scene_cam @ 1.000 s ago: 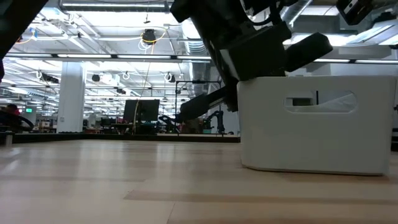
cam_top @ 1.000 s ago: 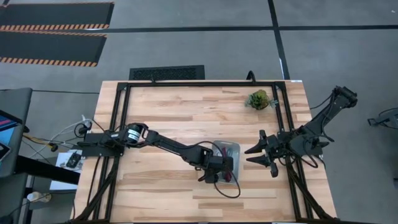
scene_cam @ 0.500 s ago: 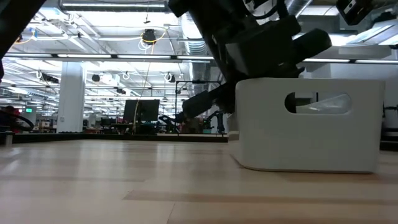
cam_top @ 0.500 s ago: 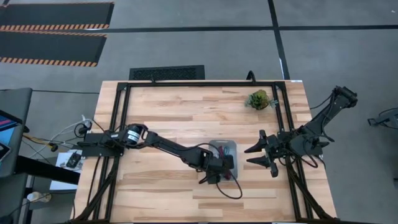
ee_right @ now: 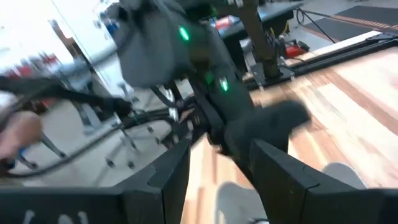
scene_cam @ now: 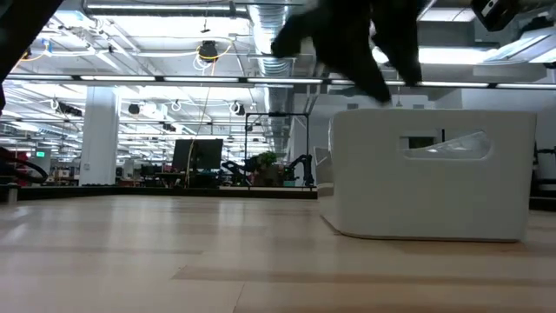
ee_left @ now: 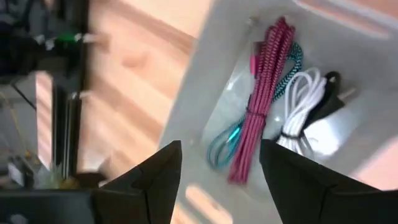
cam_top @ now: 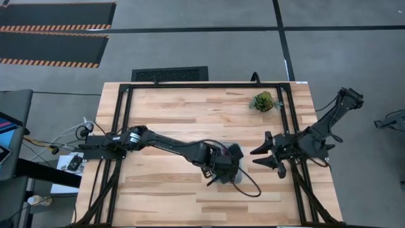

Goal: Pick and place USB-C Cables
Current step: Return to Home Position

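A pale tray holds the USB-C cables. A dark red bundle lies on the tray's floor over a teal one. Beside them lie a white bundle and a black one. My left gripper hangs open above the tray with nothing between its fingers. In the high view it covers most of the tray. My right gripper stands open just to the tray's right, holding nothing. The low view shows the tray standing on the table.
A small green plant stands at the far right of the table. A thin black cord loops from the left wrist over the table, near of the tray. A black frame borders the tabletop. Bare wood lies to the left and far side.
My left gripper has risen from down in the tray to above its rim and has gone a little toward the table's right edge. The tray has slid a little along the table. The black cord loop has swung toward the right.
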Controlling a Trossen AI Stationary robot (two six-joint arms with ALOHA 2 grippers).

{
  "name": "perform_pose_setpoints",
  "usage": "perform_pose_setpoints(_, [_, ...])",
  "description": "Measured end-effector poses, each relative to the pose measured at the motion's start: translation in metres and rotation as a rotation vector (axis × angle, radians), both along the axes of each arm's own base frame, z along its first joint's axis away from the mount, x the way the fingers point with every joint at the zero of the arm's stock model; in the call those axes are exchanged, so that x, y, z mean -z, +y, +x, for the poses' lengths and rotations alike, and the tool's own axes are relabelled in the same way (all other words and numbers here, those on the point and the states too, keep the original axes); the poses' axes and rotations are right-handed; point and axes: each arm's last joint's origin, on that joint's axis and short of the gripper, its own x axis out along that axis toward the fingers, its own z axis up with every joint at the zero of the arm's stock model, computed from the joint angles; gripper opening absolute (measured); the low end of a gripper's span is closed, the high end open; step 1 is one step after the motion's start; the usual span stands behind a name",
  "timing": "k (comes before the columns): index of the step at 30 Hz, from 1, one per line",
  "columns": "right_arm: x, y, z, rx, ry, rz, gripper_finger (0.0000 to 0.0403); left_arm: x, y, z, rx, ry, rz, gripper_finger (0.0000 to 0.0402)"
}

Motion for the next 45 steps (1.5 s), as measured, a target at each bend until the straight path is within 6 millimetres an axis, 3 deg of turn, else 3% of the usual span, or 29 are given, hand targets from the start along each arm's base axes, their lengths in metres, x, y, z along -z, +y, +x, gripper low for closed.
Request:
perform_pose_setpoints(4, [-0.010, -0.005, -0.007, -0.007, -0.060, 0.080, 0.0188, -0.049, 0.002, -0.009, -0.103, -0.041, -0.077, 0.0210])
perform_pose_setpoints(7, [-0.016, -0.009, -0.014, -0.033, -0.094, 0.082, 0.0187, -0.079, 0.009, -0.029, -0.191, -0.133, -0.129, 0.0210])
perform_pose_setpoints(11, [-0.024, -0.016, -0.024, -0.043, -0.155, 0.059, 0.0189, -0.137, 0.022, -0.073, -0.240, -0.198, -0.236, 0.0210])
perform_pose_setpoints(18, [-0.037, -0.037, -0.039, 0.081, -0.265, -0.092, 0.0191, -0.217, 0.053, -0.151, -0.393, -0.325, -0.520, 0.0210])
perform_pose_setpoints(20, [-0.040, -0.047, -0.044, 0.136, -0.287, -0.084, 0.0189, -0.235, 0.068, -0.172, -0.355, -0.320, -0.707, 0.0210])
perform_pose_setpoints(23, [-0.035, -0.056, -0.049, 0.131, -0.332, -0.067, 0.0187, -0.244, 0.084, -0.199, -0.140, -0.279, -0.963, 0.0210])
perform_pose_setpoints(26, [-0.017, -0.060, -0.050, 0.083, -0.393, -0.049, 0.0185, -0.230, 0.095, -0.224, -0.118, -0.370, -1.070, 0.0210])
perform_pose_setpoints(28, [-0.001, -0.064, -0.050, 0.090, -0.414, -0.013, 0.0185, -0.205, 0.101, -0.238, -0.183, -0.482, -1.081, 0.0210])
perform_pose_setpoints(32, [0.028, -0.071, -0.050, 0.090, -0.442, 0.072, 0.0188, -0.136, 0.105, -0.272, -0.170, -0.647, -1.176, 0.0210])
perform_pose_setpoints(39, [0.048, -0.079, -0.053, 0.112, -0.499, 0.111, 0.0188, -0.020, 0.115, -0.332, -0.221, -0.954, -1.458, 0.0210])
perform_pose_setpoints(44, [0.064, -0.083, -0.050, 0.165, -0.481, 0.092, 0.0188, 0.043, 0.123, -0.362, -0.392, -1.168, -1.596, 0.0210])
perform_pose_setpoints(45, [0.068, -0.084, -0.049, 0.176, -0.481, 0.093, 0.0189, 0.046, 0.125, -0.362, -0.462, -1.176, -1.605, 0.0210])
